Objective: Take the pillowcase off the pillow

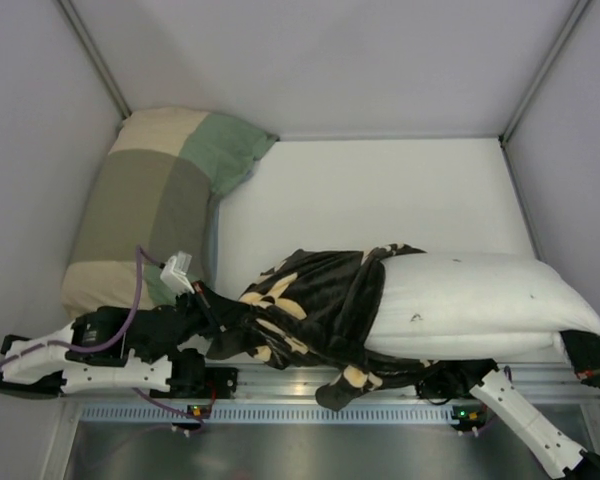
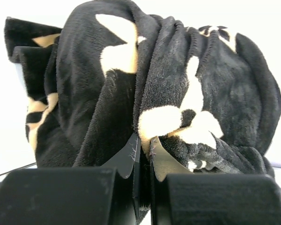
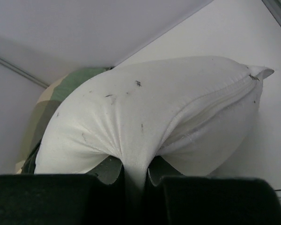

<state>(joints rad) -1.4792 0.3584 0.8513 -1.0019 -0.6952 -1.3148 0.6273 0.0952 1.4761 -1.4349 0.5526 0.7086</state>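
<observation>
The black pillowcase [image 1: 315, 300] with cream flower motifs is bunched over the left end of the white pillow [image 1: 470, 300], which lies across the table's near side. Most of the pillow is bare. My left gripper [image 1: 216, 312] is shut on a fold of the pillowcase [image 2: 107, 93] at its left edge; in the left wrist view the plush fabric is pinched between the jaws of the gripper [image 2: 144, 141]. My right gripper [image 1: 577, 347] is at the pillow's right end, shut on a pinch of the pillow's white cloth [image 3: 145, 117], which runs down into the gripper [image 3: 135, 165].
A green, beige and olive patchwork pillow [image 1: 150, 195] leans in the back left corner, also visible behind the white pillow as a green patch [image 3: 68, 89]. White walls enclose the table on three sides. A metal rail [image 1: 280, 385] runs along the near edge.
</observation>
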